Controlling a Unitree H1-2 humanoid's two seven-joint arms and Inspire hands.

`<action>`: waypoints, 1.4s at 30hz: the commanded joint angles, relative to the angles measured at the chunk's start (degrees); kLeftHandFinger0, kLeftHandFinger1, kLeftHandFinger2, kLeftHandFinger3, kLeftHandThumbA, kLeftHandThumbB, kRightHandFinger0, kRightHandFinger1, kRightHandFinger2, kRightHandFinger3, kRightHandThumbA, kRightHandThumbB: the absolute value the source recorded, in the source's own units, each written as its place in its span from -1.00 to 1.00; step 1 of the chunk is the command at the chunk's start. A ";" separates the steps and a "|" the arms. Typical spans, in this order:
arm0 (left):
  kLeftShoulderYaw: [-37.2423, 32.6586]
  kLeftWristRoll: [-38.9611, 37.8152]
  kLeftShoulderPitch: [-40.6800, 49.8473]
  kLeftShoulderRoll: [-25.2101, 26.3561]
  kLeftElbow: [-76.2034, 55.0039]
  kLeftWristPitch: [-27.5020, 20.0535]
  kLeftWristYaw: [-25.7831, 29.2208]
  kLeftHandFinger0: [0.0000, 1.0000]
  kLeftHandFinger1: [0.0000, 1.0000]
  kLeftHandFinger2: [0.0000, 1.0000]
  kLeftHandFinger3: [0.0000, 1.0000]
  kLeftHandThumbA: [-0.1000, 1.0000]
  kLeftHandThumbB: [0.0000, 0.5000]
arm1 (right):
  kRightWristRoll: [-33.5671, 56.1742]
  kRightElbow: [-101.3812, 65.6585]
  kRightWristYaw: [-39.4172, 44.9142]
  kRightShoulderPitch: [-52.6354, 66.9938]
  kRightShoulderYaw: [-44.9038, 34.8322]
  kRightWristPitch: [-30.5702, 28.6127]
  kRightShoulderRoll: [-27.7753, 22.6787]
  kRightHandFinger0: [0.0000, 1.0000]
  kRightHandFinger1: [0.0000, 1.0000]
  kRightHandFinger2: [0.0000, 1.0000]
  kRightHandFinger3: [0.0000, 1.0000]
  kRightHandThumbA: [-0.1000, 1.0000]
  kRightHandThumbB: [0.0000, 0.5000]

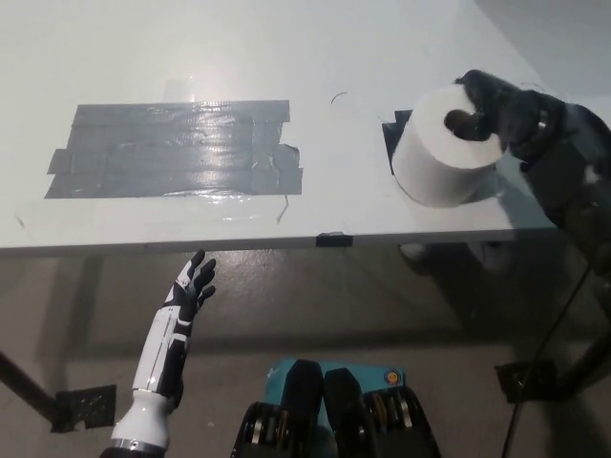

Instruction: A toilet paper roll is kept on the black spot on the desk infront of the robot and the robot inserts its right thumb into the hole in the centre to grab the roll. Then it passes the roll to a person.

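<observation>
Nearest, at about 7 o'clock below the counter (pixel 191 237) edge: left hand (pixel 191 291), white, idle, fingers spread apart, holding nothing. Well apart from everything on top.

Further out, at about 10 o'clock on the counter: large patch of grey tape (pixel 172 148), flat, not involved.

At about 2 o'clock, near the front right corner: roll (pixel 441 148), tipped so the core hole faces up and toward the right, lower edge apparently touching the surface. Sits over the black spot (pixel 393 140), only a sliver of it showing at the roll's left side.

Right hand (pixel 501 110), black, clamped on the roll: thumb pushed into the centre hole, other fingers wrapped over the top rim and outer face. Arm entering from the right edge.

Judging progress: reach and thumb insertion done, grip apparently closed, lift only beginning, to judge by the tilt. Left to do: raise the roll clear of the counter, carry it outward, hand it over. No person in view, so receiving point unknown. Risk worth noting: soft paper may slip off the thumb if the pinch is loose.
</observation>
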 commanded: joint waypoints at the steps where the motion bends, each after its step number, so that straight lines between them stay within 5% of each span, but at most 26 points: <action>1: -0.20 0.44 -0.81 0.56 -1.52 -0.84 -0.26 1.00 1.00 1.00 1.00 1.00 -0.51 | 9.15 -4.86 -8.99 0.54 -9.41 -7.80 -0.47 -0.98 0.09 0.74 0.64 -1.00 -0.29; 4: -0.25 0.74 -0.74 0.58 -1.37 -1.12 -0.11 1.00 1.00 1.00 1.00 1.00 -0.54 | 15.13 -7.56 -8.33 1.38 -18.36 -5.51 0.23 -0.85 0.18 0.82 0.61 -1.00 -0.35; 8: -0.19 0.38 -0.61 0.49 -1.34 -1.01 -0.18 1.00 1.00 1.00 1.00 1.00 -0.59 | 30.18 -11.34 -3.06 2.35 -35.37 0.84 2.13 -0.73 0.32 1.00 1.00 -1.00 -0.44; 12: -0.38 1.39 -0.56 0.71 -1.15 -1.27 0.03 1.00 1.00 1.00 1.00 1.00 -0.63 | 39.81 -10.24 -0.25 1.96 -47.04 6.64 2.70 -1.00 0.01 0.93 1.00 -1.00 -0.35; 20: -0.36 1.21 -0.56 0.57 -1.02 -0.62 0.01 1.00 1.00 1.00 1.00 1.00 -0.61 | 49.32 -9.28 -0.85 0.23 -61.74 14.93 4.51 -1.00 -0.86 0.33 1.00 -1.00 -0.39; 25: -0.32 1.13 -0.60 0.53 -0.69 -1.57 0.15 1.00 1.00 1.00 1.00 1.00 -0.63 | 50.83 -11.65 1.17 1.92 -64.84 15.75 8.12 -1.00 -0.90 0.32 1.00 -1.00 -0.55; 37: -0.48 1.33 -1.23 0.47 -0.87 -1.00 0.05 1.00 1.00 1.00 1.00 1.00 -0.63 | 51.35 -19.28 -2.08 0.38 -66.92 20.73 12.37 -1.00 -0.78 0.43 1.00 -1.00 -0.48; 42: -0.54 1.42 -1.17 0.57 -0.73 -1.37 -0.04 1.00 1.00 1.00 1.00 1.00 -0.62 | 53.02 -23.70 -2.47 0.01 -65.36 23.73 13.42 -1.00 -0.77 0.41 1.00 -1.00 -0.60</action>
